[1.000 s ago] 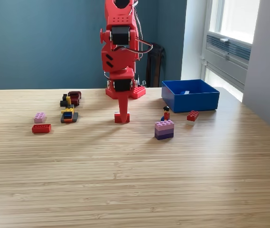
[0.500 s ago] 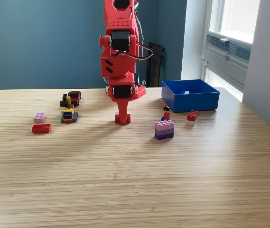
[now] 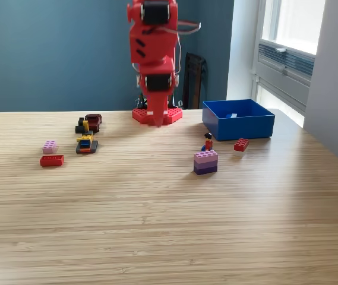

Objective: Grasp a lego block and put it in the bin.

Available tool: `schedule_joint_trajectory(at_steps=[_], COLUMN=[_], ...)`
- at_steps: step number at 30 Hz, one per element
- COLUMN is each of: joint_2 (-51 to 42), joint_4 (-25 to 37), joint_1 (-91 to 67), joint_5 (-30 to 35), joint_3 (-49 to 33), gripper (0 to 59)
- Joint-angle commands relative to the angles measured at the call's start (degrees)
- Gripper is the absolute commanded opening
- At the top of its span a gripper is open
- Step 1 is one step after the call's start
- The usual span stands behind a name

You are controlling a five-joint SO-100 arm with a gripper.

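Several lego blocks lie scattered on the wooden table (image 3: pixel 169 225). The red arm's gripper (image 3: pixel 157 122) hangs above the far middle, blurred; it grips something. At far right sits the blue bin (image 3: pixel 238 119), a red block (image 3: pixel 241 144) just beside it. No readable writing shows.

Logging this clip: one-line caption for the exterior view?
Red arm's gripper raised above the table, lego blocks scattered either side, blue bin at the exterior view's right.

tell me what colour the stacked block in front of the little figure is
Pink on top, purple beneath: the stacked block, seen in the exterior view.
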Motion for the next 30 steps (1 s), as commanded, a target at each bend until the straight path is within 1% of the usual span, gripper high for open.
schedule_joint_trajectory(at_steps=[1, 6, 9, 15, 18, 21, 27, 30], joint_2=[1.4, 0.6, 0.5, 0.4, 0.4, 0.3, 0.2, -2.8], joint_4=[4.9, 4.8, 4.7, 4.5, 4.3, 4.0, 1.4, 1.4], joint_1=[-10.3, -26.0, -36.6, -53.9, -61.0, -64.1, -62.7, -62.6], joint_5=[3.4, 8.4, 10.3, 5.7, 4.6, 4.3, 4.1, 4.6], joint_3=[-16.1, -12.4, -11.0, -6.9, -4.9, -3.9, -3.2, -4.5], gripper=[0.0, 0.0, 0.0, 0.0, 0.1, 0.1, 0.1, 0.1])
